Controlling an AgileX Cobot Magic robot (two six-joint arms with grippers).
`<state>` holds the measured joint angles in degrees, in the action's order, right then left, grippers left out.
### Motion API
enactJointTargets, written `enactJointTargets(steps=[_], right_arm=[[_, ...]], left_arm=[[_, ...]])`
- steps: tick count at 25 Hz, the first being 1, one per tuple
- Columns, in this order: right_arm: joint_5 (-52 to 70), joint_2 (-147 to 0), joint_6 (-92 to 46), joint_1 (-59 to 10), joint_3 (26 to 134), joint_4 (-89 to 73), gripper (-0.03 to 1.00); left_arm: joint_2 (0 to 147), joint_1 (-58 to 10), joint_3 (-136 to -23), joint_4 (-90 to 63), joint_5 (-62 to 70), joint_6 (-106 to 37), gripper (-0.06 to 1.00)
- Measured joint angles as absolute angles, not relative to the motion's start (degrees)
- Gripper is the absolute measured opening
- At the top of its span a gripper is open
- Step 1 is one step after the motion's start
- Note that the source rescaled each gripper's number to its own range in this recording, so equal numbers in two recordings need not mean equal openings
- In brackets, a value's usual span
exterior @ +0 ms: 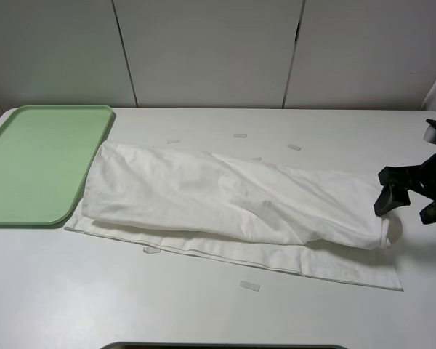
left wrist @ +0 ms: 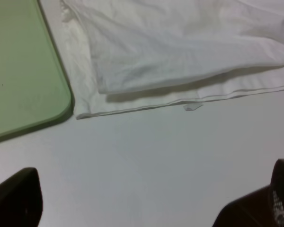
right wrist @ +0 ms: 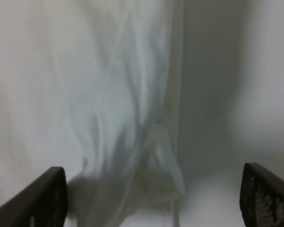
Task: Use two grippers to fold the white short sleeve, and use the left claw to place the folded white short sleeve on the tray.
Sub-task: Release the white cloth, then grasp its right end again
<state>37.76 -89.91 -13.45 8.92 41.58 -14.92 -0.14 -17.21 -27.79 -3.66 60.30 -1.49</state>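
The white short sleeve (exterior: 225,200) lies across the middle of the table (exterior: 203,320) as one long band, its upper layer folded towards us over the lower layer. Its left end sits right up against the right rim of the pale-green tray (exterior: 29,211).

The right gripper (exterior: 408,205) hovers just beside the shirt's right end. Its fingers (right wrist: 42,201) are spread wide and hold nothing. In its wrist view the cloth's end shows between the tips.

The left gripper (left wrist: 149,201) is out of the high view. Its fingers (left wrist: 16,198) are spread wide too, over bare table on the near side of the shirt's near-left corner, apart from the hem.

The next step looks like a crosswise fold, right end over towards the tray. To do it well, I'd say the right claw should come in low and square and bite both layers at the end. The left claw should take the near-left edge so the band doesn't slide. It also needs a high enough lift, or the lower layer drags and creases.

Small pale strips (exterior: 249,286) dot the table nearby.
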Motion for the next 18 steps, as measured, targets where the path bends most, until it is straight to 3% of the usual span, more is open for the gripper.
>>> enactJointTargets(steps=[18], right_arm=[[31.5,-104.4,-13.7,5.6,41.5,-20.5,0.81]], left_arm=[[-0.1,-17.2,-27.8,-2.0,60.3,-1.5,0.96]])
